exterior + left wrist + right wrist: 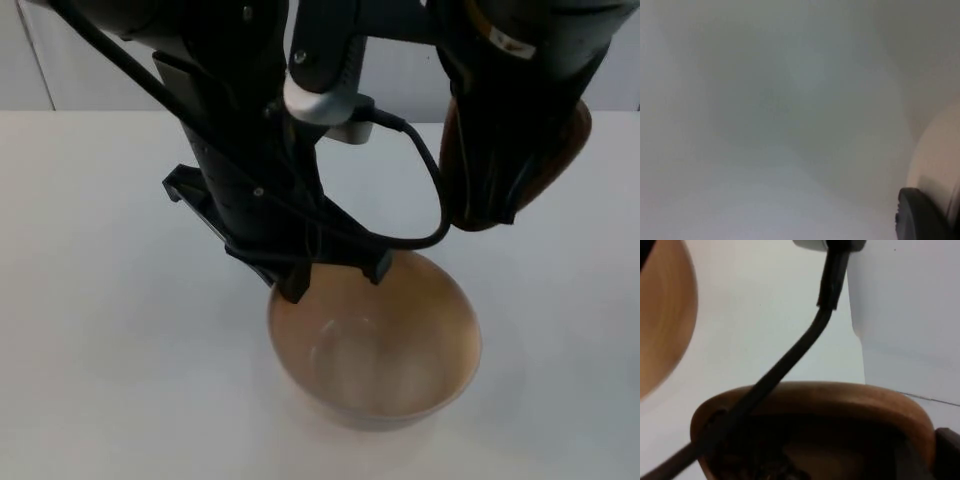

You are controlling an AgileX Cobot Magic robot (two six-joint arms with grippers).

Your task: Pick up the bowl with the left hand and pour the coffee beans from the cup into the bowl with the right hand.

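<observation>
Left gripper (330,275): I see it clamped on the bowl's (375,345) 11 o'clock rim, above the tabletop (110,300).
Right gripper (500,150): it holds the brown cup (560,150), at the bowl's 1 o'clock.

The white table top (90,300) spreads from the near edge to the far side of the scene, bare on its left half and again along its right edge, its surface smooth, matte and without markings. At the far end it meets the grey partition wall (20,60), which stands upright across the whole width and shows a faint vertical seam at the far left. Soft grey shadows lie on the table top near the middle, and the line where table and wall join runs straight from left to right.
</observation>
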